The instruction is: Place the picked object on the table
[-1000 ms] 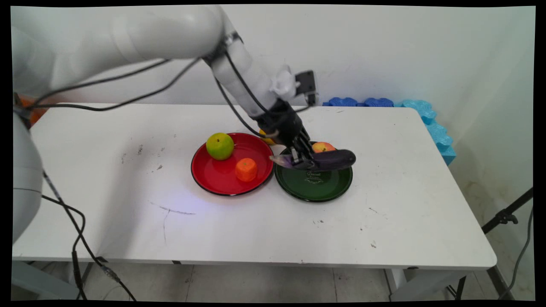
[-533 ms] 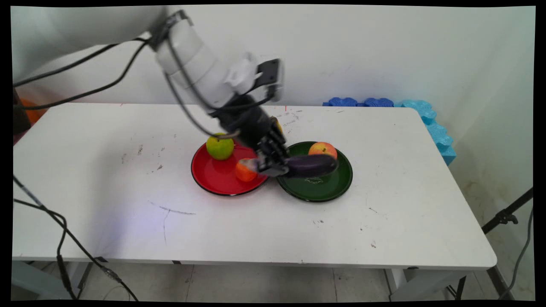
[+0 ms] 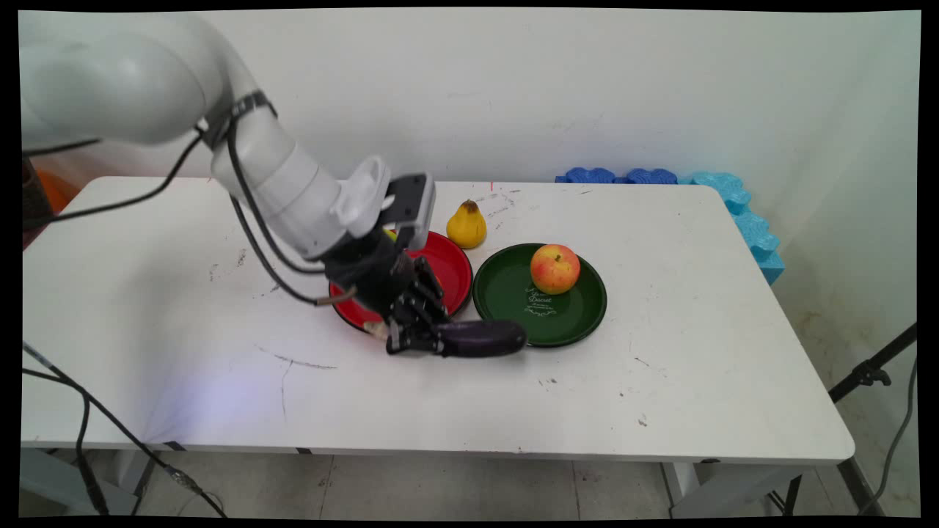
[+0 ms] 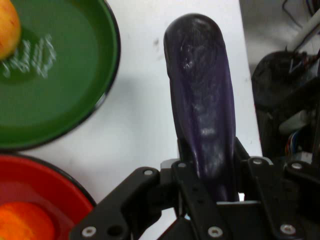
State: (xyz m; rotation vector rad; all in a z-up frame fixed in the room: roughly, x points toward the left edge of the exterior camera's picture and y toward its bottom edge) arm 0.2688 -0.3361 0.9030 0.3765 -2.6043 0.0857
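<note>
The dark purple eggplant [image 3: 480,338] lies level in the black gripper [image 3: 414,339], its fingers pinching it near one end while the rounded far end points toward the picture's right in the main view. It is held well above the white table [image 3: 660,308], just in front of the gap between the red plate [image 3: 449,265] and the green plate [image 3: 513,293], its free end reaching the near rim of the green plate; it does not touch the tabletop. In the hand view the eggplant [image 4: 202,100] rises from between the two fingers [image 4: 186,180], which press on it from either side, with bare table beneath it, the green plate [image 4: 65,80] to its left and the red plate [image 4: 35,180] at lower left. An orange fruit [image 4: 22,222] lies on the red plate in that view; in the main view the arm hides most of that plate. A red and yellow apple [image 3: 554,268] stands on the green plate, toward its far side, above white lettering on the plate. A yellow pear [image 3: 466,225] stands upright on the table just behind the red plate. Blue foam pieces [image 3: 682,180] lie along the table's far right edge against the wall.
</note>
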